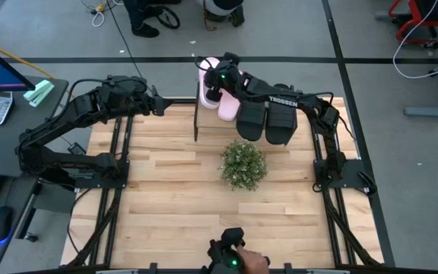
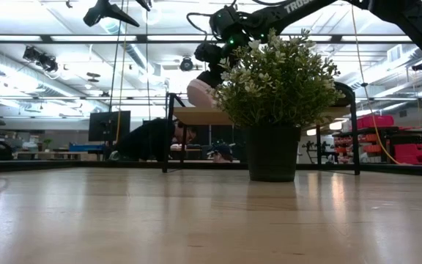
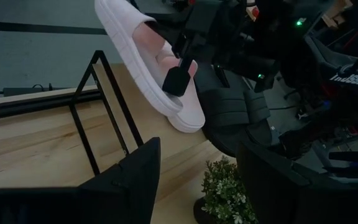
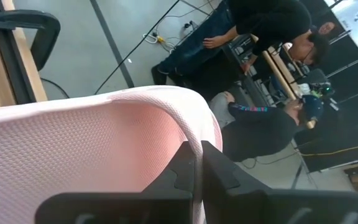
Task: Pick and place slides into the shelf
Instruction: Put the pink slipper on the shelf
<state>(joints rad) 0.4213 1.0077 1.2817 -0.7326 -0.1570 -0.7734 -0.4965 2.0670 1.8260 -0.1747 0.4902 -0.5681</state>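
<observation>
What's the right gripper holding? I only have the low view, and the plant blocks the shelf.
Observer: The right gripper is shut on the strap edge of a pink slide. The right wrist view shows it close up.
Operator: Black pair?
Observer: In the high view, both black slides lie side by side on the shelf top.
Operator: Left arm?
Observer: The left gripper is open and empty, out to the left of the shelf and not touching it.
</observation>
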